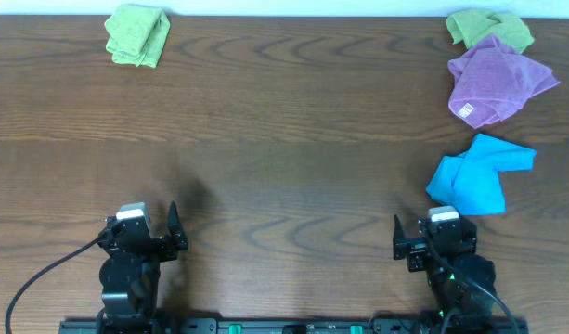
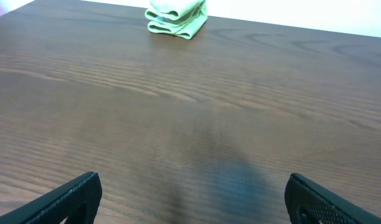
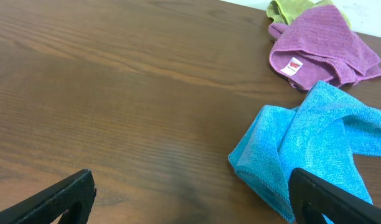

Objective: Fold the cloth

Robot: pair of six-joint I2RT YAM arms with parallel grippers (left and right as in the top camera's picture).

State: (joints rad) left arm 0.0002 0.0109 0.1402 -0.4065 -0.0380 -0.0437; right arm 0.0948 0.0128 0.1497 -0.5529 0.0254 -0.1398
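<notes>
**Folded green cloth at the far edge, both pincers released**

Overhead: the dark, wood-grained tabletop [image 1: 284,139] lies bare across its wide middle. The cloth [image 1: 137,34], a soft lime-green bundle folded in layers, sits in the upper left by the tabletop's far edge. It is well apart from the left pincer [image 1: 143,232] at lower left, whose jaws stand spread and empty. The right pincer [image 1: 434,237] at lower right is likewise released. In the upper right, a crumpled second green cloth [image 1: 488,26] lies partly under a purple cloth [image 1: 496,79]. Below them lies a blue cloth [image 1: 474,176], near the right pincer.

Left wrist: the cloth [image 2: 176,17] shows stacked fleecy folds at top centre, with bare wood between it and the black fingers [image 2: 78,193].

Right wrist: the nubby blue cloth [image 3: 302,143] bunches at lower right, beside one finger [image 3: 327,199]; whether they touch cannot be told.
</notes>
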